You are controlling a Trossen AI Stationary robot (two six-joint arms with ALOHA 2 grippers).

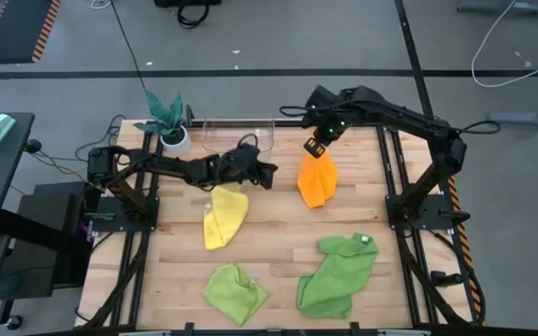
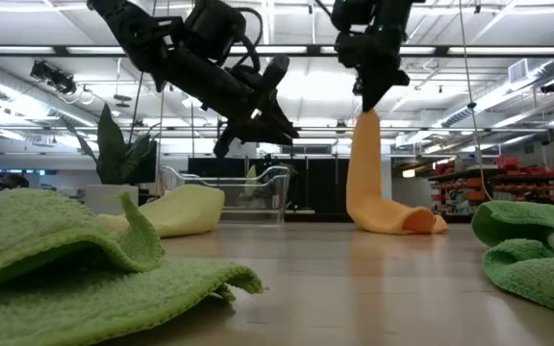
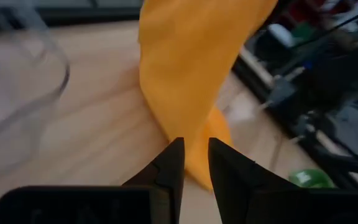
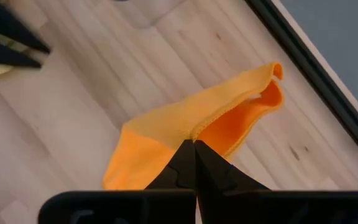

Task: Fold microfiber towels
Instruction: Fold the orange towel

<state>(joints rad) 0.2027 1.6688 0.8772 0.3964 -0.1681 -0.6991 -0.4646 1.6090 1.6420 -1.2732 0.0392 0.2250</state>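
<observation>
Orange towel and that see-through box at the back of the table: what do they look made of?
The orange towel looks like soft plush cloth with a stitched edge: it hangs limp from the right gripper and bunches where it meets the table. The box looks like clear, glossy hard plastic: the wood shows through its walls; acrylic or glass can't be told apart.

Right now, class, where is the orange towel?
In the high view the orange towel hangs from the shut right gripper at the table's far middle-right, its bottom end on the wood, right of the yellow towel.
</observation>
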